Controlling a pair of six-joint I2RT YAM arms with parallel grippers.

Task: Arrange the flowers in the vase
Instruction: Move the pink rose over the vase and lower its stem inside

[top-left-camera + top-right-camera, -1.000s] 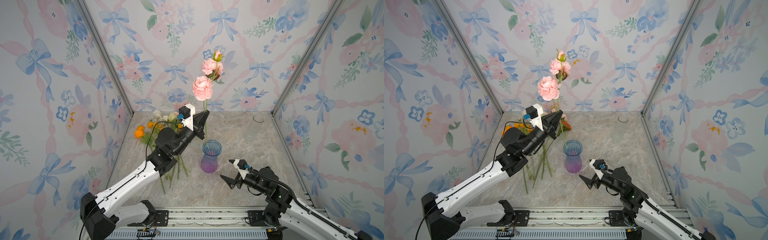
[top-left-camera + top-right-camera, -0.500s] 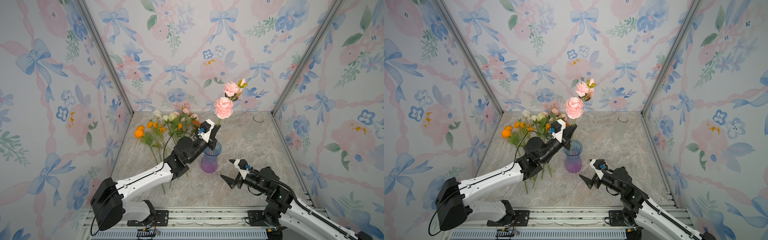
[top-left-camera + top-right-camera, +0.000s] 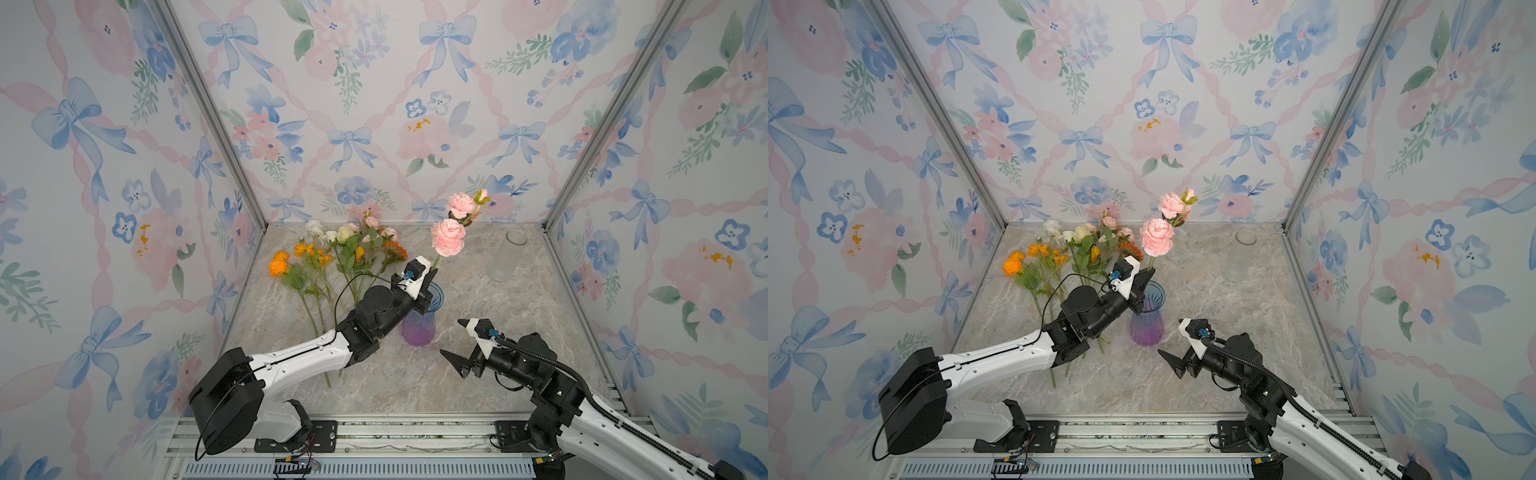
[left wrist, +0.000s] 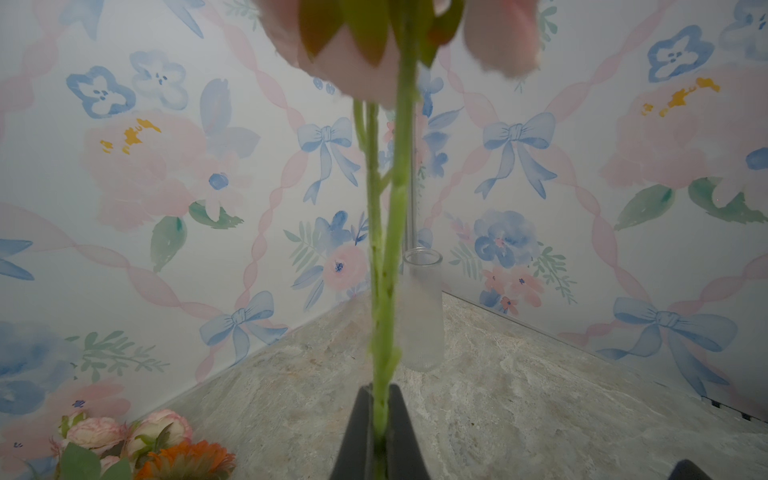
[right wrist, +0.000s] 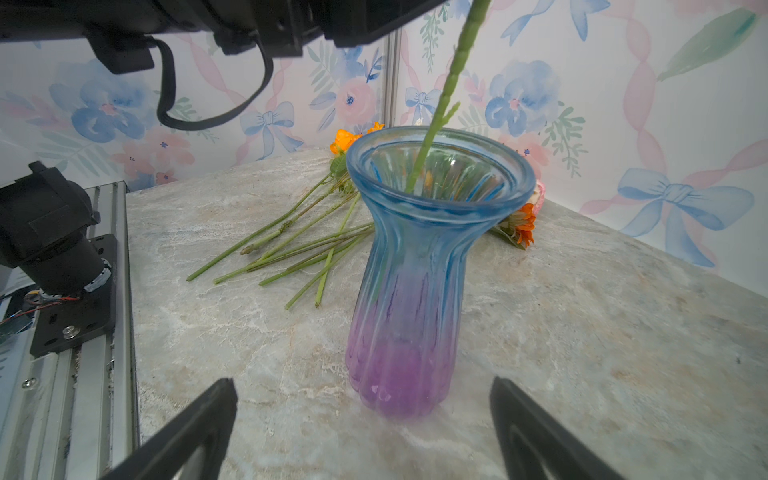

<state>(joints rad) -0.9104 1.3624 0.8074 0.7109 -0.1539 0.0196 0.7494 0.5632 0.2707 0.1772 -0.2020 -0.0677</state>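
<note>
Left gripper (image 3: 432, 275) clamped on the pink flower (image 3: 448, 243), whose stem end dips into the vase (image 3: 419, 328).
The blue-to-purple vase stands upright on the marble table (image 3: 498, 374). Seen from the right wrist, the green stem (image 5: 440, 104) slants down through the vase mouth, and the blooms are out of view above. The right gripper (image 3: 451, 336) hangs near the vase on its right with its jaws spread wide, holding nothing. The other flowers (image 3: 332, 257) lie flat to the left of the vase, stems fanned toward the front edge of the table. A frosted bottle (image 3: 507, 262) stands well behind the vase, toward the right.
</note>
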